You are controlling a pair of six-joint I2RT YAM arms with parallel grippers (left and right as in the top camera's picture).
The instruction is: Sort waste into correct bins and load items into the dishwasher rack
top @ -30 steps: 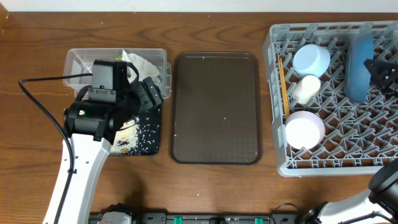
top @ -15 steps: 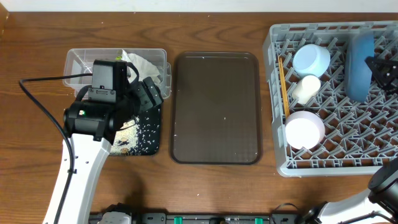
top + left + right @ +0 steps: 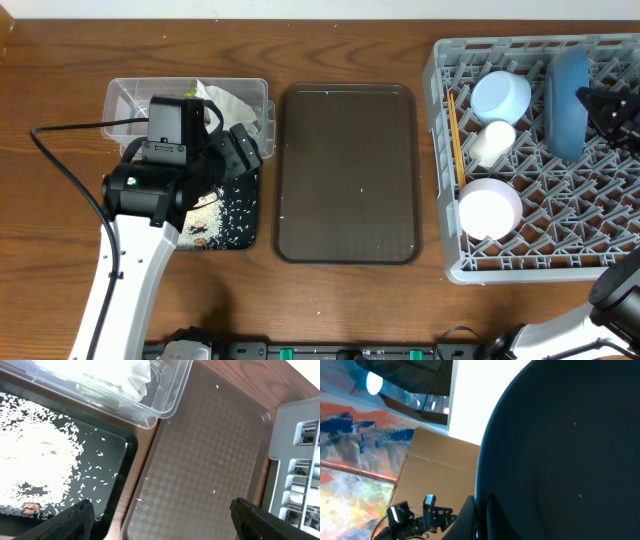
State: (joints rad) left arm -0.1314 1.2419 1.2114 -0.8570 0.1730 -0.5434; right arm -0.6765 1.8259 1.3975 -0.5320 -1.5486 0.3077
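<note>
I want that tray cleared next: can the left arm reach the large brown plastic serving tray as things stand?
Probably yes. The left arm's fingers stand open and empty over the shallow black rectangular tray, right beside the brown serving tray; nothing stands between.

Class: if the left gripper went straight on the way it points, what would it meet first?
Most likely the brown serving tray, near its edge beside the black tray. The left gripper stands open, aimed at that spot, though depth is unclear.
</note>
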